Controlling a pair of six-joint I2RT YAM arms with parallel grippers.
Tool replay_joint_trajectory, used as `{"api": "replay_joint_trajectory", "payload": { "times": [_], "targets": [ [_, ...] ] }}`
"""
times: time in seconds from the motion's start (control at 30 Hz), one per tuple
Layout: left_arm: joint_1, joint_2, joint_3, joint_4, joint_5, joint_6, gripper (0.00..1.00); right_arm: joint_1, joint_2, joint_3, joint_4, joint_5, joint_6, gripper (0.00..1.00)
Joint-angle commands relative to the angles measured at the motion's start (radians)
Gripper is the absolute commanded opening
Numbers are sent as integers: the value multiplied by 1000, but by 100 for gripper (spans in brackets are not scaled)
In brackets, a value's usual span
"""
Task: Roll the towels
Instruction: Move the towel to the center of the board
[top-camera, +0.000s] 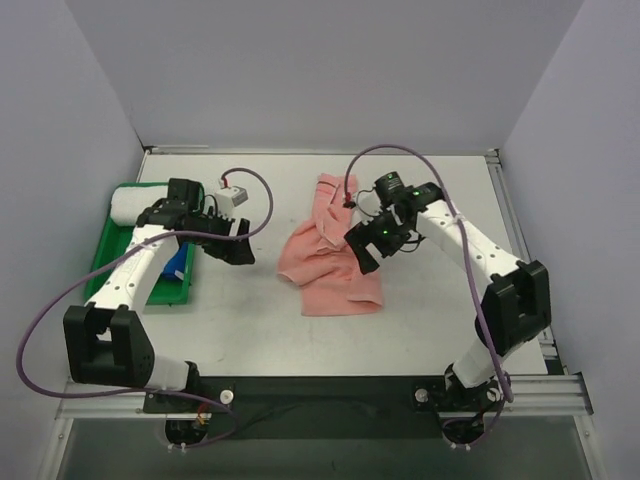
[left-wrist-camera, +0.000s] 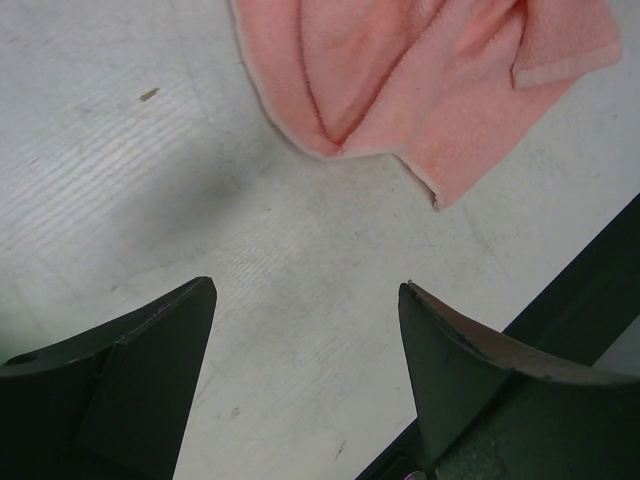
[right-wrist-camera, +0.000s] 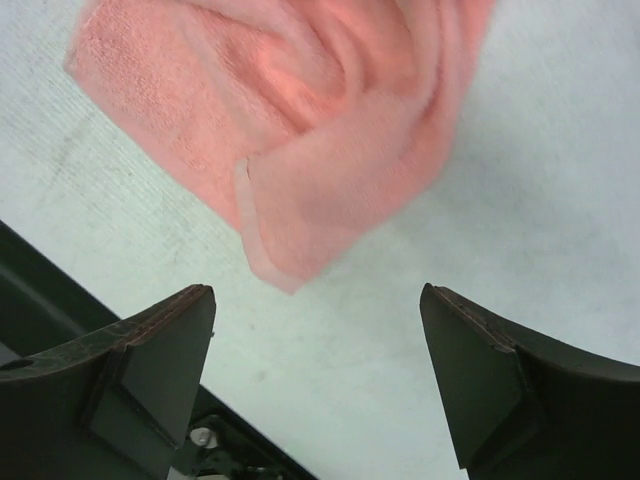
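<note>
The salmon pink towel is lying crumpled and unrolled in the middle of the bench, folds bunching along its far half. Your right hand is hovering over the towel's right edge with its fingers spread wide, pinching nothing. A folded corner of cloth is showing just ahead of it. Your left hand is hanging over bare bench just left of the towel, also spread and gripping nothing. A pale rolled towel is sitting at the far end of the green tray on your left.
</note>
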Motion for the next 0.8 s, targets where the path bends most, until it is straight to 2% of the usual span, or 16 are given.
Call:
{"api": "replay_joint_trajectory", "payload": {
  "times": [0.0, 0.1, 0.27, 0.37, 0.43, 0.47, 0.5, 0.53, 0.57, 0.6, 0.63, 0.67, 0.7, 0.77],
  "targets": [
    [-72, 25, -24, 143, -7, -3, 84, -89, -83, -63, -68, -62, 100, 85],
    [-130, 113, -10, 183, -9, -34, 79, -112, -64, -116, -76, -120, 110, 83],
    [-261, 232, 25, 249, -64, -39, 81, -101, 14, -146, -68, -232, 173, 89],
    [-310, 307, 50, 273, -113, -37, 82, -92, 77, -137, -56, -212, 177, 90],
    [-324, 351, 57, 284, -144, -16, 77, -97, 114, -140, -47, -189, 191, 86],
    [-331, 373, 56, 295, -153, -4, 72, -104, 123, -147, -36, -185, 196, 76],
    [-347, 381, 54, 298, -182, 7, 62, -112, 150, -150, -31, -182, 200, 68],
    [-359, 390, 51, 301, -196, 39, 58, -118, 163, -152, -31, -178, 206, 58],
    [-370, 404, 45, 303, -208, 58, 54, -141, 174, -153, -33, -178, 209, 36],
    [-397, 407, 38, 303, -239, 81, 43, -155, 193, -152, -34, -184, 211, 24],
    [-411, 410, 33, 290, -257, 123, 36, -172, 198, -152, -44, -198, 212, 0],
    [-427, 413, 24, 275, -283, 147, 29, -207, 198, -149, -51, -198, 211, 0],
    [-462, 414, 19, 255, -297, 192, 14, -228, 189, -144, -57, -200, 205, 0],
    [-499, 411, -13, 191, -308, 239, 2, -279, 163, -129, -83, -177, 173, 0]
  ]
}}
